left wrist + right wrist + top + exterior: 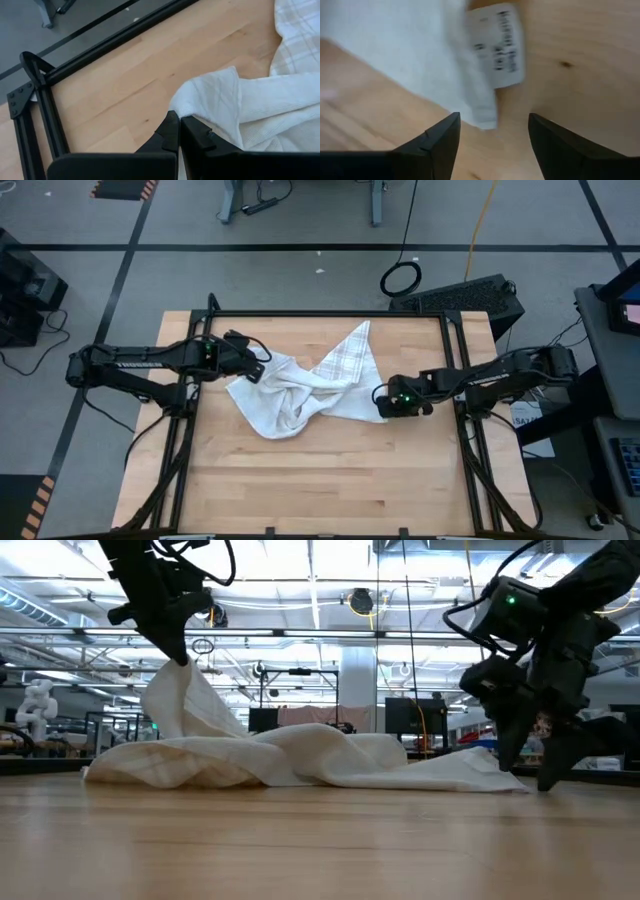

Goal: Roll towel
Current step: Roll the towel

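The towel [300, 390] lies crumpled mid-tabletop [330, 480], not yet flattened. Its left corner is pinched and lifted by the closed left tool [262, 368]. The right tool [381, 401], jaws spread and empty, stands over the right corner, which likely needs regrasping for spreading.

The white soft cloth towel with thin grey check lines [300, 392] looks matt and slightly nubbly, its folds limp and creased. A small white sewn-in label with dark print [503, 46] at the towel's corner looks smooth and papery. Under the towel, the pale wooden counter [330, 480] shows fine grain, small knots and a low satin sheen. Around the counter runs a black metal frame [37, 107], matt and bolted at its corner.
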